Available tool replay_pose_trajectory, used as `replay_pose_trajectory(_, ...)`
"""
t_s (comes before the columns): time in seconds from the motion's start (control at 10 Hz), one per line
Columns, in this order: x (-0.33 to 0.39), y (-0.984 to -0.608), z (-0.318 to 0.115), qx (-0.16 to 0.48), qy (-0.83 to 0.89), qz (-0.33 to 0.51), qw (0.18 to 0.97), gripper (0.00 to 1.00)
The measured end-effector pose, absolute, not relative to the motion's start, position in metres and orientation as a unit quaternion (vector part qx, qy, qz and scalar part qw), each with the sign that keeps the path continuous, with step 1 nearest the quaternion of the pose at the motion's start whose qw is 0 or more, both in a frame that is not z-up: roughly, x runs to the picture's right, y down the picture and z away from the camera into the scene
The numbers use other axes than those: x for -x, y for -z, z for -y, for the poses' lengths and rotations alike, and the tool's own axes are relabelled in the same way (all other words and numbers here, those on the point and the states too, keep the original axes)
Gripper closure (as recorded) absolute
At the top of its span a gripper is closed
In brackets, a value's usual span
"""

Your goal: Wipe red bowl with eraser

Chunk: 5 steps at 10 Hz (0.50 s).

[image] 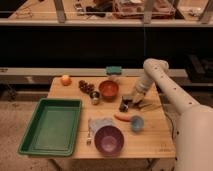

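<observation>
Black eraser [124, 105] sits at 4 o'clock of the red bowl [108, 89]; gripper [128, 103] above it, fingers closed, not pinching it. Risks: shallow pinch slips on lift; low swing toward 10 o'clock shoves the bowl.

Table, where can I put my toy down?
Biggest bare patch: front right corner, right of the purple bowl, below the blue cup. Crowded: the middle, where the gripper is shut above the eraser near the red bowl.
</observation>
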State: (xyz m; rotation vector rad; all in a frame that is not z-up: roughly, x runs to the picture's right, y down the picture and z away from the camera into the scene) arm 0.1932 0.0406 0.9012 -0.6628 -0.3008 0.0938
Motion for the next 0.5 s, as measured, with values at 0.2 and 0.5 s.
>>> replay_pose_trajectory(0.2, -0.188, -0.876, -0.016, 0.295, -0.039, 0.145, 0.944, 1.0)
replay_pose_trajectory(0.5, -0.145, -0.836, 0.041, 0.219, 0.012, 0.116, 0.969, 1.0)
